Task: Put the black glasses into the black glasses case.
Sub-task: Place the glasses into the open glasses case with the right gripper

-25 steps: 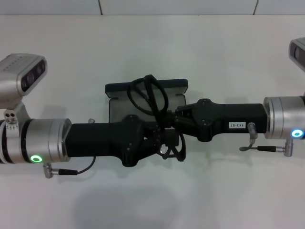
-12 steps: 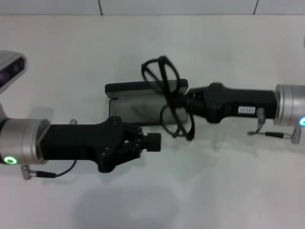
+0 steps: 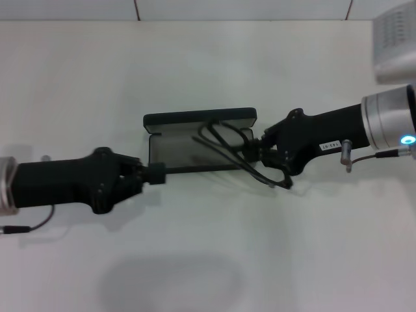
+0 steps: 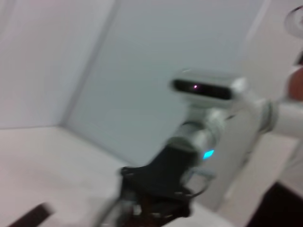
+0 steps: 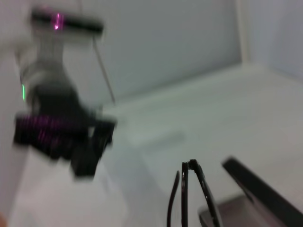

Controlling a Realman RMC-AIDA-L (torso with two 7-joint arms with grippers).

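So the black glasses case (image 3: 198,140) sits open in the middle of the white surface (image 3: 208,260), lid standing up along the far edge and the grey-lined tray facing up.

The right end effector (image 3: 250,151) comes in from the right side and is pinching the black glasses (image 3: 224,144). The frames hang low over the right half of the open tray, tilted rather than flat, with part of the frame or a temple arm trailing out past the case's right end, under the end effector. Can't really say whether any part of the glasses is touching the lining or just hovering over it.

In the right wrist view the glasses (image 5: 189,198) show up edge-on as thin black loops, with the case (image 5: 255,189) just beside them and the left arm blurry in the background.

The left end effector (image 3: 156,174) reaches in from the left and hovers by the near-left corner of the case. Its tip looks pressed together with nothing in it, and it is well above the front edge of the tray, not touching it. The left wrist view mostly shows the other arm, so no help there.
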